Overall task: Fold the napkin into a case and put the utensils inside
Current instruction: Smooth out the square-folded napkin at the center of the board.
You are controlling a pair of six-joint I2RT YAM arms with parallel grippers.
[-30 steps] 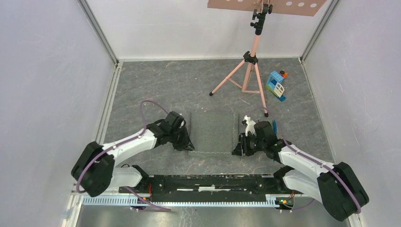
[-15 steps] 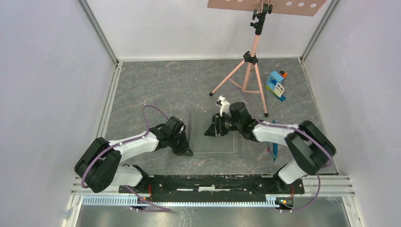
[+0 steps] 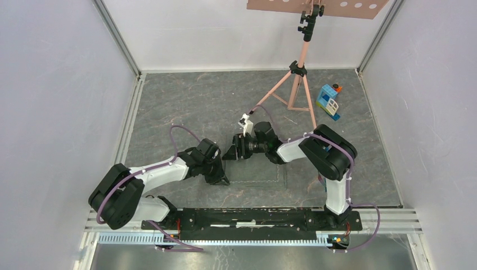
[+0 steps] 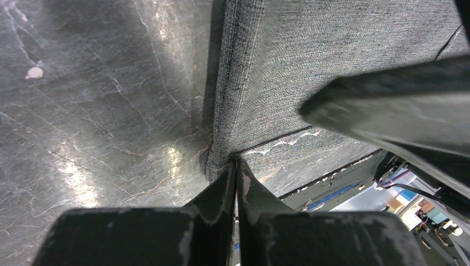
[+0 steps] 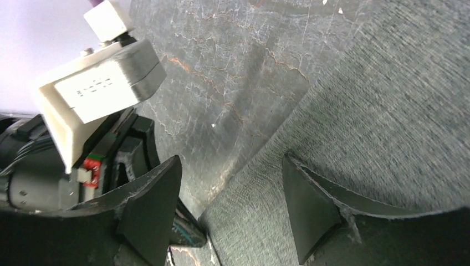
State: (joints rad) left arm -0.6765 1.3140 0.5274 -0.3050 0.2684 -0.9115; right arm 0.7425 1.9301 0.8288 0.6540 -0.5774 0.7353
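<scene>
The top view looks down from above; both wrist views sit close over the napkin (image 4: 332, 66).

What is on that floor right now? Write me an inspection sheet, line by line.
Surface: grey marbled floor, a few pale specks.
Job's things: napkin lies on the floor; utensils not clearly seen.
Clutter: toy block house and tripod stand at the far side.
Grippers: left pincer shut on the napkin's near-left corner; right pincer open over the napkin's edge.
Cables: purple cable loops off each arm.
Surroundings: white walls, metal frame posts.
</scene>
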